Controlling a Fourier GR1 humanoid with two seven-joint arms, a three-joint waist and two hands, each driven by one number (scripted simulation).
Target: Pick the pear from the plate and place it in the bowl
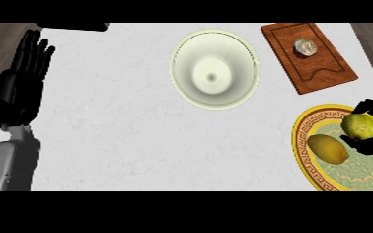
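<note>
The left hand (25,74) rests at the left edge of the white marbled counter (116,128), fingers straight and up, holding nothing. At the right edge, the black fingers of the right hand (362,144) curl around the green-yellow pear (358,125) on the round yellow-rimmed plate (306,150). A yellow lemon (328,149) lies beside the pear. The pale cream bowl (215,69) stands near the far edge, beside a brown wooden board (310,74).

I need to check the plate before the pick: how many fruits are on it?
2. A green pear lies at the plate's right side, with the right hand around it. A yellow fruit lies left of it. The picture's edge cuts the plate, so more may be hidden.
</note>
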